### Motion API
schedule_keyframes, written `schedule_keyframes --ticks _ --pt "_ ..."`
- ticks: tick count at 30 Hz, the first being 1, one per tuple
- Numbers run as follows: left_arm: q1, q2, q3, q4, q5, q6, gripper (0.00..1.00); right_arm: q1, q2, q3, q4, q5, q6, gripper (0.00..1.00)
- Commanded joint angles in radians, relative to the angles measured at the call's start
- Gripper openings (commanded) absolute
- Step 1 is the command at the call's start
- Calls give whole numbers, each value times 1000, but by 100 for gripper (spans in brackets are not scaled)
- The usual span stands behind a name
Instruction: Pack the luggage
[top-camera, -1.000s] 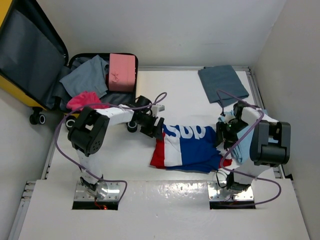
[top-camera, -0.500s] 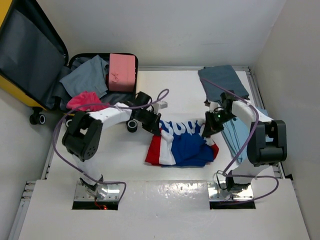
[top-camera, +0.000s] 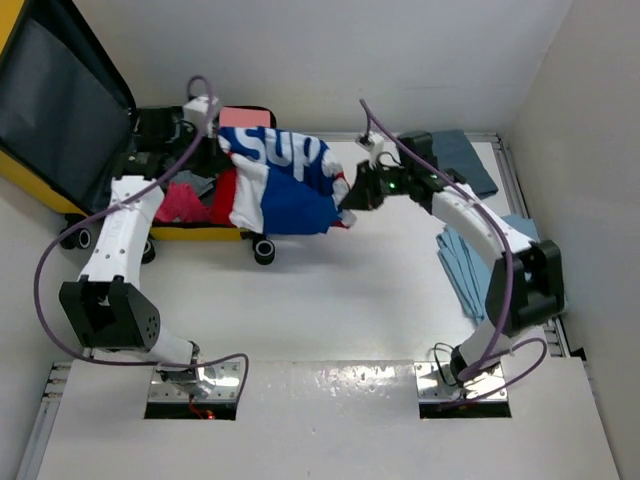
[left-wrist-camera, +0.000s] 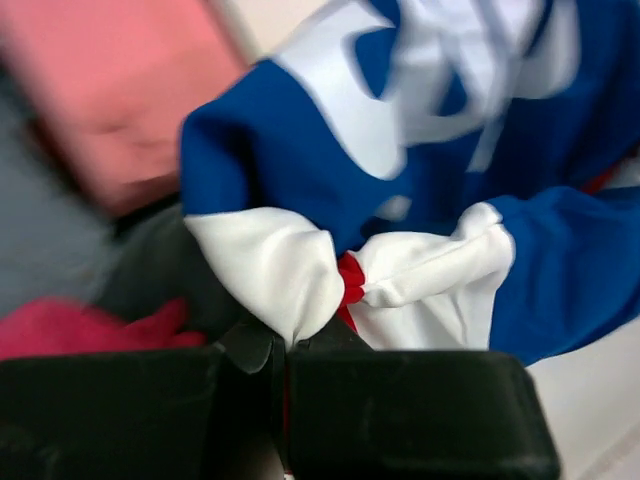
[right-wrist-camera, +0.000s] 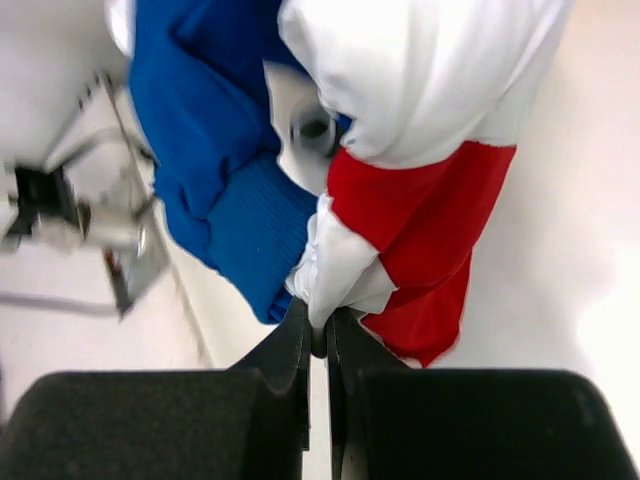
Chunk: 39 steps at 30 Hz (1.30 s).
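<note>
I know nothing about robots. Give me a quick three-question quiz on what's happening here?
1. True or false: the left tool and the right tool are each shut on the red, white and blue shirt.
2. The shirt is: A) lying flat; B) held up by both tools; C) folded neatly.
3. Fill in: the lid of the yellow luggage is ____.
Key: 1 true; 2 B; 3 open.

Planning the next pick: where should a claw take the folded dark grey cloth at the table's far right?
The dark grey cloth lies flat, leaving only an edge to grab: likely pinch its near edge from straight above with the right claw.
</note>
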Motion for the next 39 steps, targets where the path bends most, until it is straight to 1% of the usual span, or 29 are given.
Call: schedule_keyframes --ticks 1,2,3,4,5,7,8,9,10,11,12,14,15,16,17,18,20,22,24,28,31,35,36,37,39 --pt "136 27 63 -1 -111 52 0 56 100 96 353 33 131 0" --pt "168 41 63 19 -134 43 0 67 188 144 387 47 177 0" --pt "226 41 63 44 -166 32 0 87 215 190 413 60 194 0" --pt "251 54 51 67 -195 32 0 104 274 211 465 84 209 0" --pt "274 54 37 117 -215 32 0 116 301 283 499 93 228 0" --pt "334 99 37 142 -258 42 0 144 409 339 524 106 264 0" --pt "351 116 51 142 -274 43 0 167 443 392 529 106 277 0" --pt "367 135 51 142 -284 70 0 175 510 441 536 107 312 0" --pt "392 164 51 154 -303 81 0 184 532 460 541 101 312 0" --pt "402 178 51 176 -317 81 0 211 551 506 549 109 312 0" --pt "402 193 51 193 -336 95 0 219 597 514 556 113 324 0" --pt "411 244 60 220 -386 109 0 248 629 555 562 121 330 0" --pt "411 262 60 249 -395 119 0 255 676 607 561 121 346 0" --pt "420 299 75 288 -445 139 0 273 722 639 558 135 352 0" --pt "420 299 89 288 -476 148 0 278 723 640 558 141 361 0" --pt "420 336 101 321 -498 158 0 287 750 694 558 144 366 0" --pt "442 400 161 332 -525 173 0 301 785 763 553 165 370 0" --pt "442 434 204 354 -553 194 0 319 821 787 561 185 369 0" --pt "442 481 226 365 -542 205 0 330 850 811 578 219 373 0" --pt "431 522 226 389 -519 248 0 337 868 792 582 273 367 0" --pt "422 534 203 389 -434 248 0 328 885 778 526 313 355 0" --pt "413 485 111 380 -351 259 0 308 899 770 447 327 338 0" --pt "413 471 91 353 -323 259 0 310 890 769 417 334 334 0" --pt "413 457 68 342 -300 259 0 301 872 737 409 339 320 0" --pt "394 413 -16 342 -309 259 0 290 853 710 391 359 314 0"
